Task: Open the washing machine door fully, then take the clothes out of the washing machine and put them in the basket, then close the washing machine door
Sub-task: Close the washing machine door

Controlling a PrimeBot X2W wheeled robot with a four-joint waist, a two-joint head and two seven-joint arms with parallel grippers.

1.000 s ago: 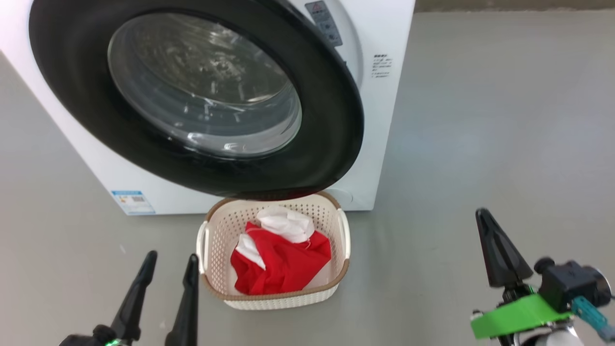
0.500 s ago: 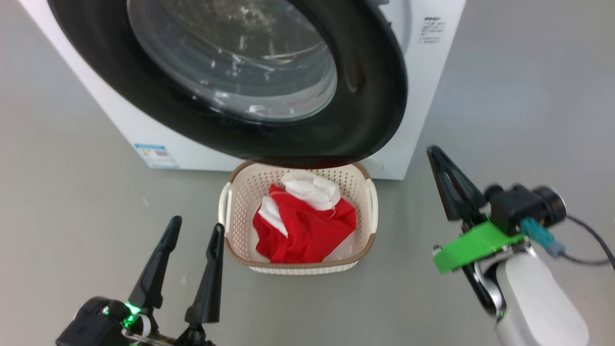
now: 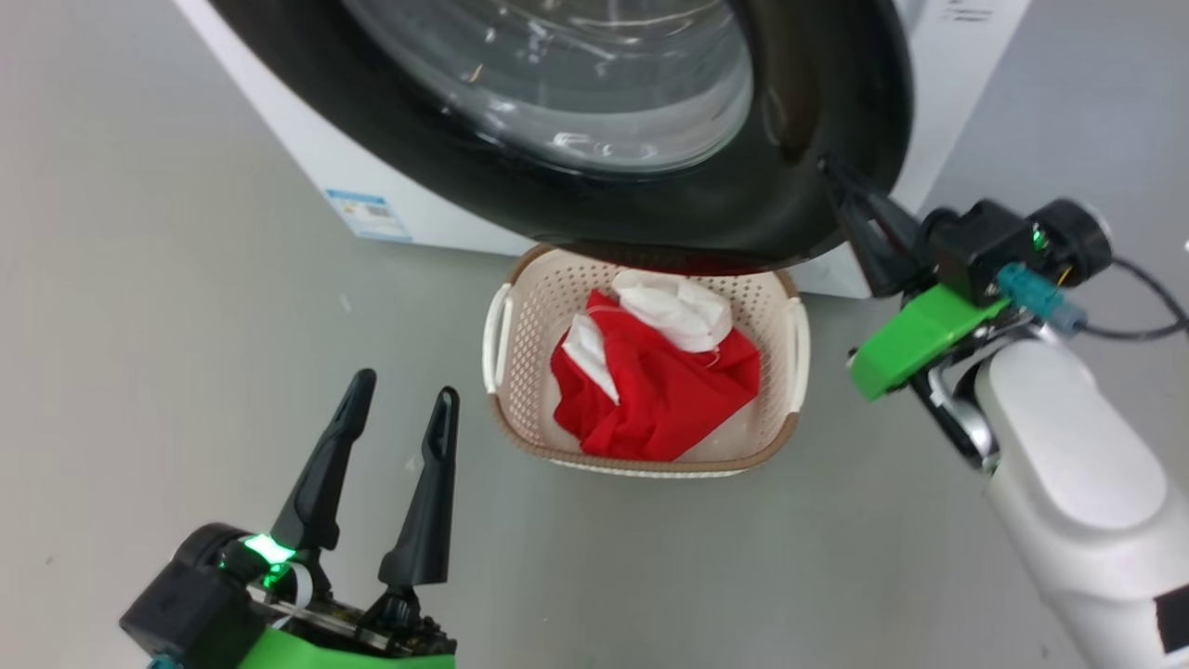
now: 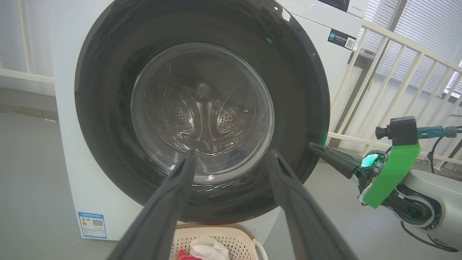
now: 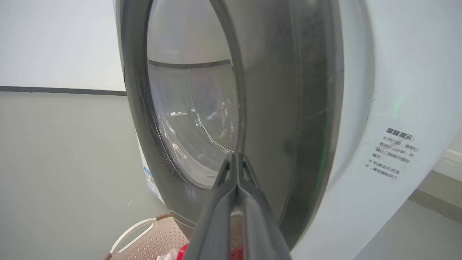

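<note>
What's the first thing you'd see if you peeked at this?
The huge round washing machine door, shiny black with a glass bowl, fills the top. Just below it, bright red clothes with a white piece sit in the little basket. The right gripper, shut, points at the door's edge.

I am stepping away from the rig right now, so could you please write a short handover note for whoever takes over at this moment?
Left claw: open, empty, raised in front of the door.
Right claw: shut, holding nothing, tips at the right edge of the washing machine door.
Clothes: in the basket, on the floor before the washing machine.
Done: unloading; the drum looks empty through the glass.
Left: press the door home. I cannot tell whether it is latched.
</note>
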